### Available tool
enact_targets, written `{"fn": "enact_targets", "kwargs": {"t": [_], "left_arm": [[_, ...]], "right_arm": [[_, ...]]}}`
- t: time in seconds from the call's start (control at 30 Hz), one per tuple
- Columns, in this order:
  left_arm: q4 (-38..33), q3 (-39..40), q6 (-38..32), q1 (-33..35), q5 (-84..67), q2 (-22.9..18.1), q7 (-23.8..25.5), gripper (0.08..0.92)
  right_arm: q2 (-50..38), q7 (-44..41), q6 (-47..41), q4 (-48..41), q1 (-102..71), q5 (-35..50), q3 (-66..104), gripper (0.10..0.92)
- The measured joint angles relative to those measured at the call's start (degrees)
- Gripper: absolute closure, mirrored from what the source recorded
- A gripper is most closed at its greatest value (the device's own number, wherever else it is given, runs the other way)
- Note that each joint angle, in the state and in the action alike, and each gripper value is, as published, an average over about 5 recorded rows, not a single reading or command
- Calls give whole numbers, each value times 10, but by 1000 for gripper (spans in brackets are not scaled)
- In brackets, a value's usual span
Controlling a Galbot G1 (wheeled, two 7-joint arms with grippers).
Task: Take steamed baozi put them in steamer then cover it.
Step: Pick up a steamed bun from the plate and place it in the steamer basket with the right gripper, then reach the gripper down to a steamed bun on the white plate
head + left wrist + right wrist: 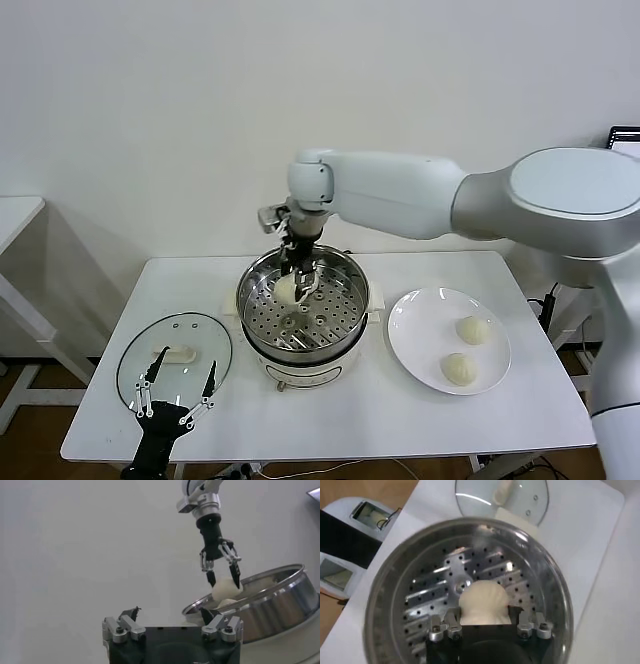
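Baozi number two hangs clamped in the right gripper, whose jaws are closed on its sides, inside the mouth of the steamer. From the right wrist view this bun sits between the two fingers, over the perforated tray that forms the steamer's floor; whether it touches the tray cannot be told. The left wrist view shows the same right gripper from the side, pinching the bun just at the level of the steamer's shiny rim.

Steamer as landmark: it stands at the middle of the white worktop, on its white base. To its right, close beside it, lies a white plate carrying two more baozi, one toward the back and one toward the front, apart from each other. To the steamer's left, near its base, the glass cover lies flat on the worktop with its white handle facing up; the right wrist view also shows this cover beyond the steamer's rim.

The left gripper hovers over the front edge of the cover, to the steamer's front left, its jaws spread wide and holding nothing. The right arm reaches in from the right, above the plate, and bends down into the steamer.
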Motion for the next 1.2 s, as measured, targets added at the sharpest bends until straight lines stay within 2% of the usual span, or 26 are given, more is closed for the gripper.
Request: {"fn": "enact_targets", "kwargs": {"t": [0.6, 0.7, 0.93, 1.2], "left_arm": [[2, -4, -1, -3, 0, 1, -3, 177], [3, -5, -2, -3, 0, 1, -4, 177], [2, -9, -3, -2, -1, 0, -4, 177], [1, -10, -3, 1, 0, -1, -4, 177]], "right_arm": [[42, 38, -11, -26, -39, -4, -5, 361], [43, 40, -11, -27, -43, -7, -5, 337], [32, 44, -11, -16, -41, -13, 2, 212], [-37, 26, 1, 44, -4, -35, 28, 203]]}}
